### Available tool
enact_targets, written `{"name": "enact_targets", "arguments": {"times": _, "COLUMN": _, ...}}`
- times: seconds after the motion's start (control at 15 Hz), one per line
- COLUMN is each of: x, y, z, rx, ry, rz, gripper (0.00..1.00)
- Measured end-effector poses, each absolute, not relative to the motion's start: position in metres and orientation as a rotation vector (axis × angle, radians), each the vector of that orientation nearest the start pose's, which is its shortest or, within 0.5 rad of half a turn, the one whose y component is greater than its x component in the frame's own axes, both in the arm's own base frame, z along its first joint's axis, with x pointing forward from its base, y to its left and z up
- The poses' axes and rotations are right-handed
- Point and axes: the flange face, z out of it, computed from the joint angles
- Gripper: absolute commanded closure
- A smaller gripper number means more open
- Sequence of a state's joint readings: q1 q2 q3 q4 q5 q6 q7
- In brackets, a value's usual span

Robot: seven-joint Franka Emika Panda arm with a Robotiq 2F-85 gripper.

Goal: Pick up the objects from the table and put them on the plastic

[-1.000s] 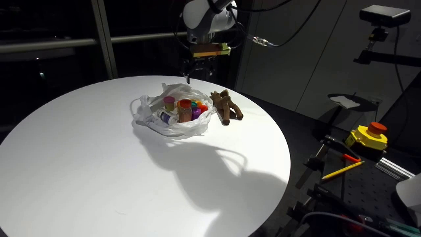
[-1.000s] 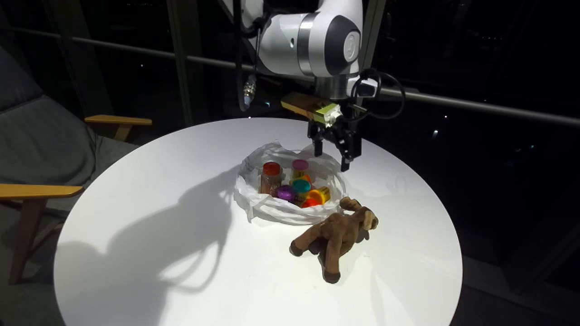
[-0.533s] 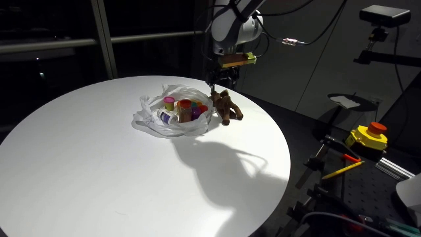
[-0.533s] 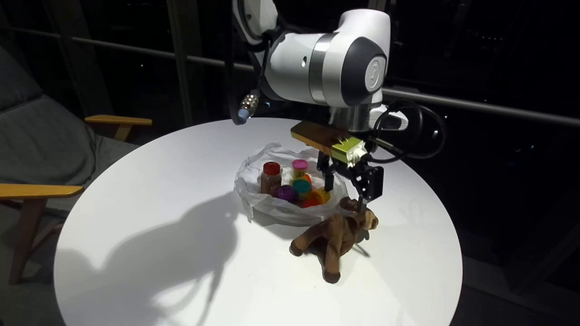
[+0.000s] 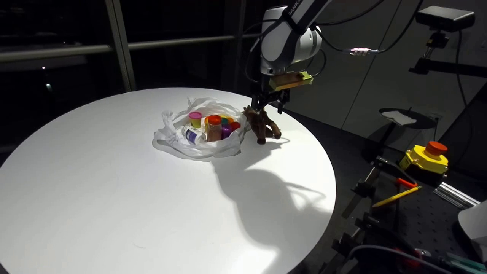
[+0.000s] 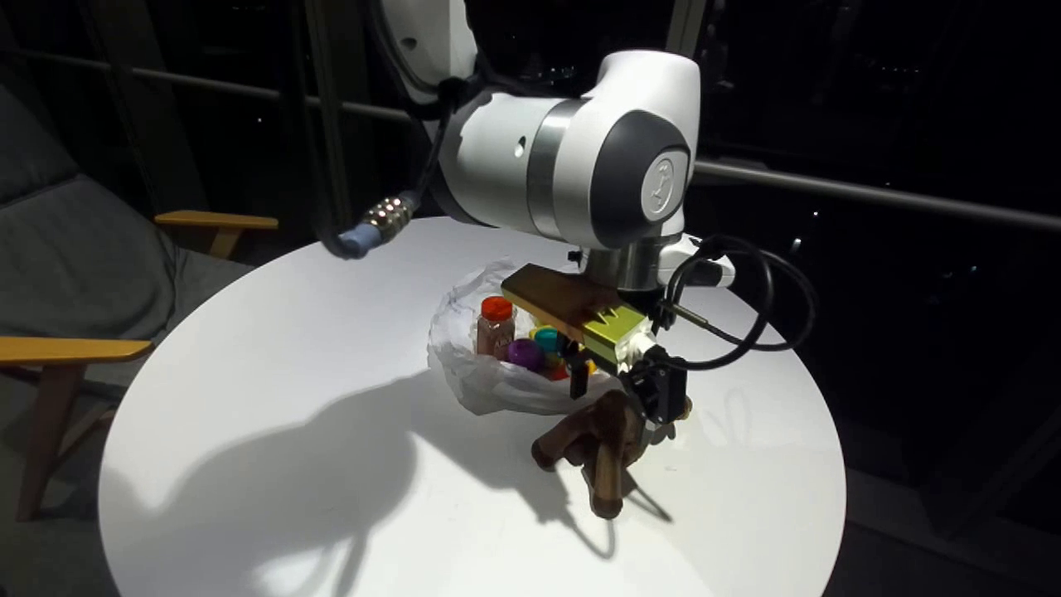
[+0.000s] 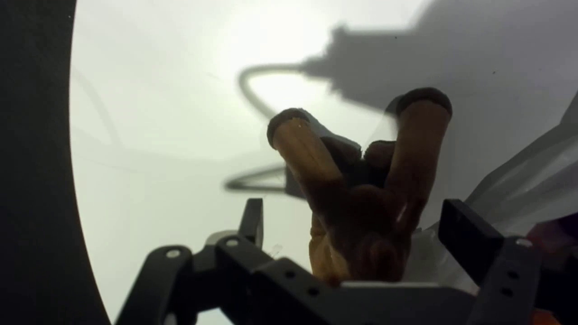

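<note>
- Brown plush animal: lies on the table, between the jaws in wrist view, legs sticking out past the fingertips. Looks like the next pick.
- Gripper: jaws spread wide, bare gaps on both flanks of the toy, nothing gripped. How deep the tips reach, can't tell. Closing too high could catch only a fold of fabric, toy slips on lift; too low, tips hit the table.
- Plastic bag: rim shows right behind one jaw; contact can't tell. Closing or lowering there could pinch film along with plush and drag everything.
- Purple tub: inside bag, past that same jaw. Trailing legs could snag the rim and shove it.
- Red-lidded jar: upright in bag, farther from jaws. Tall, so a swinging plush could topple it.
- Pink-lidded tub, white bottle: bag's far side from jaws, bottle lying tilted. Bag looks crowded; released high or near the rim, plush likely rolls off outside the plastic.
</note>
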State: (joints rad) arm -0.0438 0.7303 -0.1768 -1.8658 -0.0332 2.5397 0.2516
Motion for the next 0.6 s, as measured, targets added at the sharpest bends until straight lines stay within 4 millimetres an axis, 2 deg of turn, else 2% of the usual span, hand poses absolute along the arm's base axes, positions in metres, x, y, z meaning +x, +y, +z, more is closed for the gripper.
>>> {"name": "enact_targets", "arguments": {"times": 0.2, "x": 0.607, "y": -0.131, "z": 0.117, "rx": -3.214, "ry": 0.648, "rz": 0.053, "gripper": 0.00}}
{"name": "enact_targets", "arguments": {"times": 0.47, "x": 0.610, "y": -0.121, "z": 0.119, "rx": -3.224, "ry": 0.615, "rz": 0.033, "gripper": 0.00}}
{"name": "enact_targets", "arguments": {"times": 0.53, "x": 0.612, "y": -0.118, "z": 0.120, "rx": -3.229, "ry": 0.603, "rz": 0.028, "gripper": 0.25}}
{"name": "enact_targets", "arguments": {"times": 0.6, "x": 0.614, "y": -0.116, "z": 0.120, "rx": -3.235, "ry": 0.589, "rz": 0.023, "gripper": 0.26}}
